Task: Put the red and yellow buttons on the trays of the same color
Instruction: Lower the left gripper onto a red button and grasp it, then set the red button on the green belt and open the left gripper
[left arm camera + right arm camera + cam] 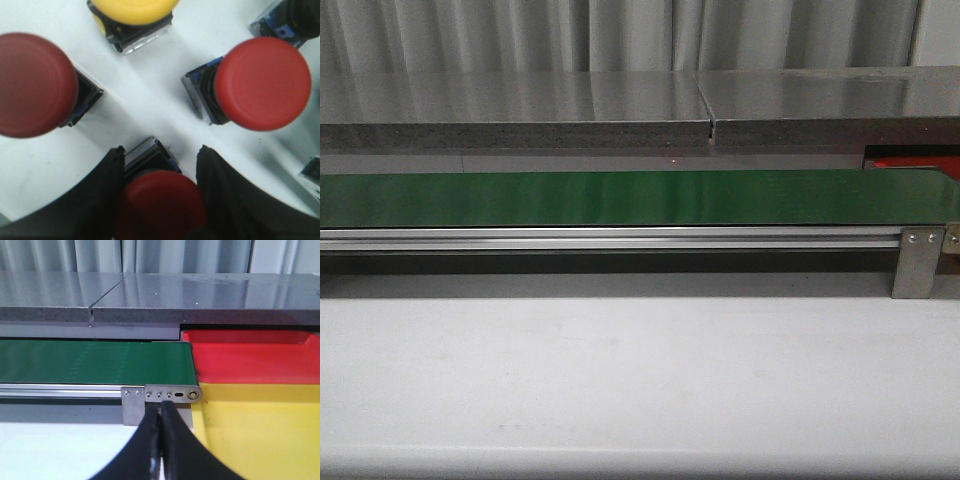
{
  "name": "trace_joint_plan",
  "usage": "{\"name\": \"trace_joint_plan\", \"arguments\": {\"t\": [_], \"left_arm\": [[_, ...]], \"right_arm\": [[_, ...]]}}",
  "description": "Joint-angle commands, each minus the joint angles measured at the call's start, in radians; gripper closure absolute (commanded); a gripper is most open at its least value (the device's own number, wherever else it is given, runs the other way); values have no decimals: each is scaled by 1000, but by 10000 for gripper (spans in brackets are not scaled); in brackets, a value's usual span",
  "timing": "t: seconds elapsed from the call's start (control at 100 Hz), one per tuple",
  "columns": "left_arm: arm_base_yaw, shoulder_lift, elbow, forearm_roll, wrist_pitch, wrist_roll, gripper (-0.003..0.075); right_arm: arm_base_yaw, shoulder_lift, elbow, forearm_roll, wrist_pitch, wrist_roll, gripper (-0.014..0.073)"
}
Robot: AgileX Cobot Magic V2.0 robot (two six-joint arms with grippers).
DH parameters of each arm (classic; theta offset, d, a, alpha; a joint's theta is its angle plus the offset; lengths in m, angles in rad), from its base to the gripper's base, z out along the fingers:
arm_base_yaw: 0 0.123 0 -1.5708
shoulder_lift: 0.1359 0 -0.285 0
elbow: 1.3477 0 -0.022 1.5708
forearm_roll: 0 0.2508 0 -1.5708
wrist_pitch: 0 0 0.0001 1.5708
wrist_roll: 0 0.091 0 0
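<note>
Now | left fingers [85, 200] straddle red button [160, 205], contact unclear | right fingers [172, 440] pressed together, empty

The left gripper [159, 200] has 1 button [160, 202] between its 2 fingers, and more buttons lie around it on the white surface [145, 107], among them 1 [32, 85] to one side, 1 [262, 82] to the other side, and 1 [137, 10] beyond its fingertips. The right gripper [161, 440] hangs just before the end of the belt [95, 362]. Beside that belt end sit 2 trays, the near tray [260, 430] next to the gripper and the far tray [250, 357] behind it, touching edge to edge.
</note>
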Motion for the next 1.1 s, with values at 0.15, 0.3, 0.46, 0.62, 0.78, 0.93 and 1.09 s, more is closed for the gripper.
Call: {"name": "trace_joint_plan", "arguments": {"t": [0.15, 0.3, 0.46, 0.62, 0.78, 0.93, 1.09], "left_arm": [[0, -172, -31, -20, 35, -4, 739], [0, -252, -78, -81, 89, 60, 739], [-30, -258, -197, -169, 164, 135, 739], [-119, -209, -317, -169, 216, 149, 739], [-202, -131, -416, -169, 220, 149, 739], [-260, -34, -500, -169, 249, 149, 739], [-295, 54, -564, -169, 251, 149, 739]], "right_arm": [[2, -11, -18, -8, -90, -6, 660], [2, -11, -18, -8, -90, -6, 660], [2, -11, -18, -8, -90, -6, 660], [2, -11, -18, -8, -90, -6, 660], [2, -11, -18, -8, -90, -6, 660], [2, -11, -18, -8, -90, -6, 660], [2, -11, -18, -8, -90, -6, 660]]}}
